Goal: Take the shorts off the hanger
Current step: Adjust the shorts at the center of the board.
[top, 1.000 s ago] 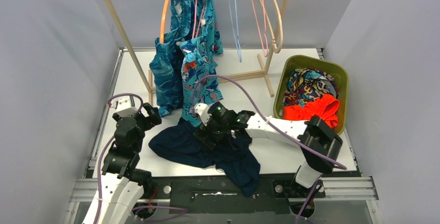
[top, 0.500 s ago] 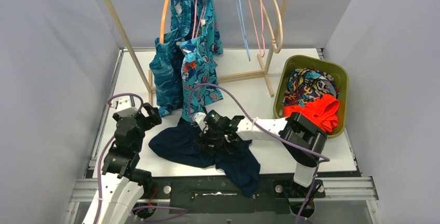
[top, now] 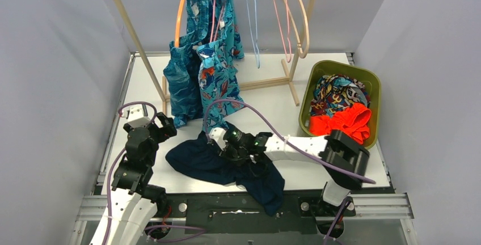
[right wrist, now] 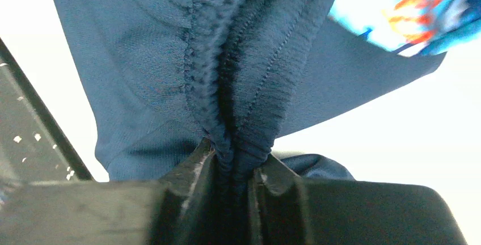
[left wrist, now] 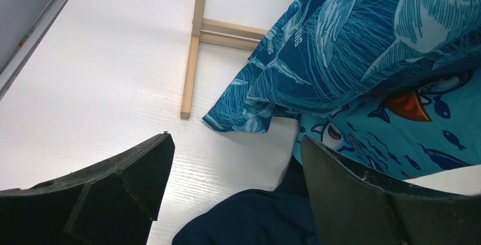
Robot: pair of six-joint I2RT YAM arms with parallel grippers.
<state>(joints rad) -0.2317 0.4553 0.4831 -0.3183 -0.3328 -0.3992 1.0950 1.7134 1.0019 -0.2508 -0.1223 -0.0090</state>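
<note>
Jaws on your right gripper are pinched almost closed on a bunched fold of the navy shorts, ribbed band squeezed between the fingers. Your left gripper: jaws wide apart, nothing between them, held above the table near the rack foot.

Navy shorts lie crumpled at the table's near side, one leg over the front edge. Teal shorts and turquoise cartoon-print shorts hang on hangers from the wooden rack. Orange-red shorts and multicolour shorts sit in the green basket.

Lettering on the teal print shows in your left wrist view, too warped to read.
</note>
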